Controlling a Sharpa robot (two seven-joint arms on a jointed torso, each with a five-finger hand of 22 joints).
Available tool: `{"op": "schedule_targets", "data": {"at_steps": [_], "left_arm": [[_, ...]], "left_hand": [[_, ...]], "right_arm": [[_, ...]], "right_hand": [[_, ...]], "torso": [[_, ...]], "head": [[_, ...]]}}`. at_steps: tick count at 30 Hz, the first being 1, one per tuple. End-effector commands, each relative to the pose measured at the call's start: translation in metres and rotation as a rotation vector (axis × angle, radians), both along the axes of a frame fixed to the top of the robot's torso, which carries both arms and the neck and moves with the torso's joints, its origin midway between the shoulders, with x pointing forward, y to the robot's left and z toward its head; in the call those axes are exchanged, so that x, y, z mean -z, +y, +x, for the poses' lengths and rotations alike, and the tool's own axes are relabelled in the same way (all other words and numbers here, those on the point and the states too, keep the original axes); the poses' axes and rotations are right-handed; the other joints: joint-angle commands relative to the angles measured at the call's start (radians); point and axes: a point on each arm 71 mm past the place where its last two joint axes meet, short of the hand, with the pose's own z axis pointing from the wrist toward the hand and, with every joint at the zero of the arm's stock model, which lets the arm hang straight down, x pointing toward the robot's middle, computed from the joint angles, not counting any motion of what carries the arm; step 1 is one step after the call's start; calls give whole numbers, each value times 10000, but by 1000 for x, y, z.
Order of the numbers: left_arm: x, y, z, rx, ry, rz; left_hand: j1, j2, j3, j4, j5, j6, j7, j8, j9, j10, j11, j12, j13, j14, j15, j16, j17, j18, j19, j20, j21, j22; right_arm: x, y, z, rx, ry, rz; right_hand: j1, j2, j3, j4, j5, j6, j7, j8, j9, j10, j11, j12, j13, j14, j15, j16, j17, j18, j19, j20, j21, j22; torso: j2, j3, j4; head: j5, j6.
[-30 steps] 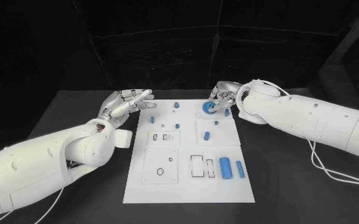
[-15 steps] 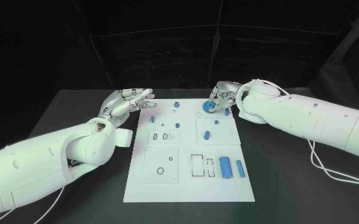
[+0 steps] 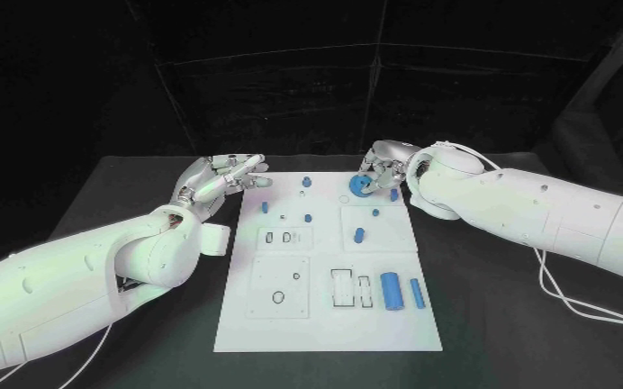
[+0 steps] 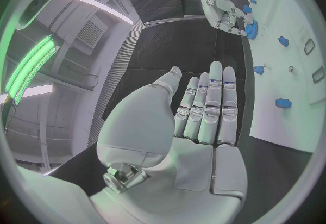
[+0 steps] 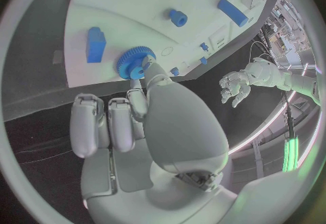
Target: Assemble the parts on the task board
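Observation:
The white task board [image 3: 293, 317] lies in the middle of the table. A blue gear [image 3: 357, 185] sits at the board's far edge, right of centre. My right hand [image 3: 385, 171] is over it, thumb and a fingertip pinching the gear [image 5: 135, 62] at its rim while the other fingers are curled in. The left wrist view also catches that hand [image 4: 224, 6] at the gear [image 4: 251, 29]. My left hand [image 3: 221, 176] hovers beside the board's far left corner with flat, spread fingers [image 4: 212, 105] and nothing in it.
Small blue pegs [image 3: 264, 206] stand in the board's far half. A blue cylinder [image 3: 390, 291] and a blue bar [image 3: 417, 293] lie near its front right. A blue block [image 5: 95, 44] sits close to the gear. Black table surrounds the board.
My right hand has shifted slightly left over the gear. The gear stays in about the same spot. The left hand has not moved.

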Motion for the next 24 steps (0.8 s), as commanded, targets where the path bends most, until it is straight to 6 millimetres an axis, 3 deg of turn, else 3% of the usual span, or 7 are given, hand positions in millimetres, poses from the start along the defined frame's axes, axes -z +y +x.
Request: {"op": "schedule_targets", "data": {"at_steps": [1,10,14,24], "left_arm": [[-2,-2,0,184,-106,-81],[-2,-1,-1,219,-109,-101],[-2,-2,-1,244,-110,-113],[-2,-4,-1,289,-117,-137]], "left_hand": [[109,26,23,-48,32,18,13,-37,-7,9,14,-53,-8,-13,54,-51,11,63,40,-15,-54,-10],[106,22,21,-49,31,19,13,-38,-6,11,14,-54,-7,-13,54,-52,12,63,40,-15,-55,-11],[91,5,12,-50,29,22,13,-42,-6,19,14,-59,-7,-11,55,-58,18,63,40,-14,-58,-15],[87,4,11,-49,29,25,13,-42,-6,22,14,-61,-6,-11,55,-60,20,63,40,-14,-59,-16]], "right_arm": [[-12,8,-5,-313,-1465,667],[-20,36,-22,-1056,-1808,1145],[-21,56,-26,-1448,-1832,1126],[-16,101,-23,-1823,-1823,610]], "right_hand": [[361,381,184,-36,194,1006,-418,475,476,273,-226,18,10,580,-62,54,179,-143,102,-19,82,959],[-196,107,405,65,270,771,-355,271,510,231,-177,-93,-39,577,-28,49,182,-154,123,-12,105,1004],[-635,-200,404,237,889,655,-302,118,518,211,-132,-138,-46,576,12,45,183,-154,122,27,106,1010],[-969,-380,465,394,1013,598,-263,-14,545,174,-97,-210,-76,579,39,49,203,-159,136,56,117,1038]], "torso": [[-2,1,1],[-6,-15,21],[-6,-3,24],[0,-20,27]], "head": [[18,23],[39,41],[81,29],[112,11]]}}
